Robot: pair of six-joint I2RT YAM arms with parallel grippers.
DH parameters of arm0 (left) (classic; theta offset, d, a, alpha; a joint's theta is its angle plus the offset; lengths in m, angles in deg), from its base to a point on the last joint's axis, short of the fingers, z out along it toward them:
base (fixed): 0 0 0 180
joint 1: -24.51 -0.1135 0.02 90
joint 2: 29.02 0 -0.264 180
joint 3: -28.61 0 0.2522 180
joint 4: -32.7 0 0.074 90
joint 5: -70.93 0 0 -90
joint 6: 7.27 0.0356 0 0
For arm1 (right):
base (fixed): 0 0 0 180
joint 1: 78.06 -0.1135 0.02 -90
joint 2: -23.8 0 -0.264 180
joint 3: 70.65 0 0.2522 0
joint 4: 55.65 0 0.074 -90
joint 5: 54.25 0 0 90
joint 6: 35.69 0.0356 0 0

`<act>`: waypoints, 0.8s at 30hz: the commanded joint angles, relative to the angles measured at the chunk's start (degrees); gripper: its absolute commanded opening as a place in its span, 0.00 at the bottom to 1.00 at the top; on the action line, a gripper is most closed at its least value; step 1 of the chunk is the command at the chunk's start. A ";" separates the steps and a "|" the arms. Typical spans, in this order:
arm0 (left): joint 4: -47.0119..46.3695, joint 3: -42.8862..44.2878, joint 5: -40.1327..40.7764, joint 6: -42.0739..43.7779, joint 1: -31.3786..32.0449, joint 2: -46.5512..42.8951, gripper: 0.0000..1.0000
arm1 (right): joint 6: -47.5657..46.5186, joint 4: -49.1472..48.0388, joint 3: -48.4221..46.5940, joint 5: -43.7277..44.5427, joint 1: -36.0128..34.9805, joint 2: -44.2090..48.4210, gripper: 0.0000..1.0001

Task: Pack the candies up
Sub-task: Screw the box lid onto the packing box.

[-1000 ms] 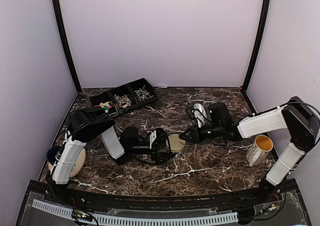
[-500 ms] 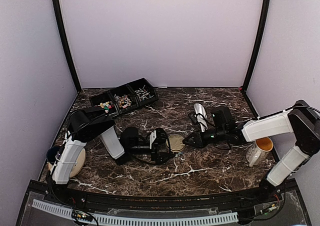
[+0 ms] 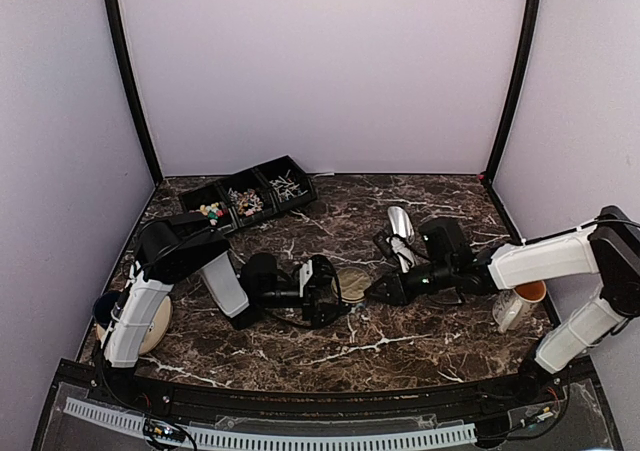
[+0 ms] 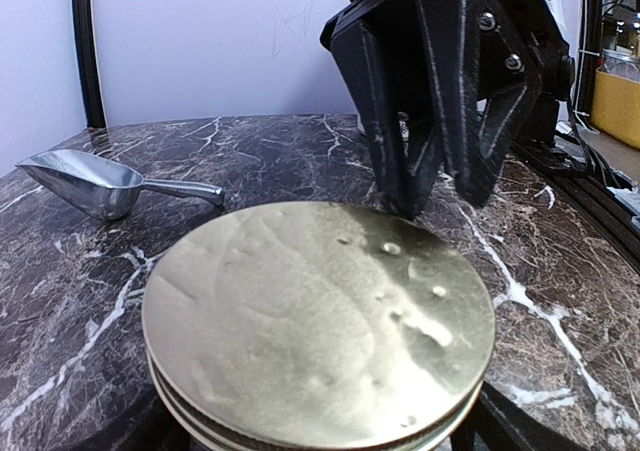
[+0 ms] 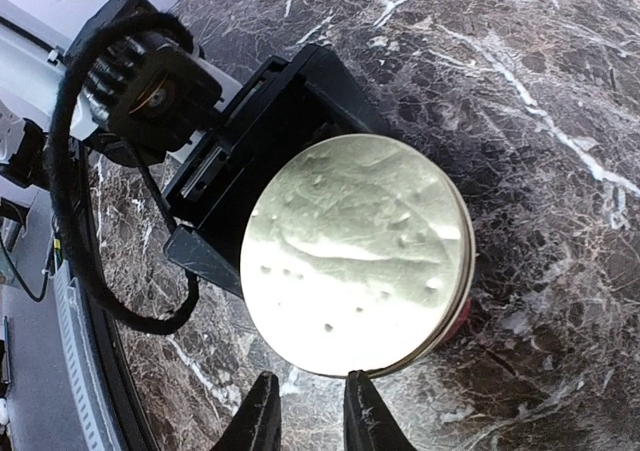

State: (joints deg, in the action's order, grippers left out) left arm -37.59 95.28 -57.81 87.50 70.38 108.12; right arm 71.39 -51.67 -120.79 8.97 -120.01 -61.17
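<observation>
At the near left edge of the dark marble bench (image 3: 400,351), a tan round disc (image 3: 155,323) lies partly under the left arm. The left gripper (image 3: 338,289) reaches toward the middle of the bench. Its fingers are spread wide and clamped on the sides of a jar (image 3: 351,284). The jar stands upright so that its dented gold lid (image 4: 320,321) faces up. In the right wrist view, a little red shows under the lid's lower rim.

Just beside the lid's edge is the right gripper (image 5: 312,416). Its fingers (image 5: 365,421) are a narrow gap apart with nothing between them, and the tips sit close to the rim. Whether they touch it cannot be told.

Further right, near the right arm, stands a white mug (image 3: 515,301) with a yellow inside. Behind the right gripper a metal scoop (image 4: 90,183) lies on the bench.

At the far left is a black three-compartment tray (image 3: 192,199), well apart from the jar. It holds the candies: pastel coloured pieces (image 3: 211,210) in the left compartment, pale pinkish ones (image 3: 245,202) in the middle, and thin whitish wrapped ones (image 3: 287,184) in the right.
</observation>
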 commanded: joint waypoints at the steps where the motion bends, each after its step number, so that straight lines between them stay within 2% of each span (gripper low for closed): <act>1: 10.05 -0.74 1.70 0.94 -0.69 4.17 0.88 | 0.59 -0.03 1.26 -0.48 -1.84 1.83 0.23; 9: 10.02 -0.70 1.52 0.87 -0.69 4.18 0.88 | -0.80 5.51 0.55 4.34 -1.75 8.90 0.25; 13: 9.96 -0.63 1.26 1.01 -0.69 4.14 0.88 | -2.02 5.56 -2.01 6.54 -1.26 9.31 0.33; 15: 9.95 -0.66 1.09 1.03 -0.67 4.13 0.88 | -3.16 4.99 -4.50 6.64 -0.67 7.25 0.38; 18: 9.79 -0.79 0.86 1.17 -0.69 4.10 0.88 | -5.53 4.69 -8.88 4.80 0.40 1.62 0.40; 24: 9.70 -1.05 0.76 1.53 -0.54 3.84 0.88 | -7.39 1.65 -16.45 -3.84 2.76 -9.35 0.44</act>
State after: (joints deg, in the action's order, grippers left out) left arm -37.39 95.54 -57.73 87.48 70.36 108.18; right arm 66.32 -46.84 -133.20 11.09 -118.44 -65.61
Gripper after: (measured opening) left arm 0.879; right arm 0.421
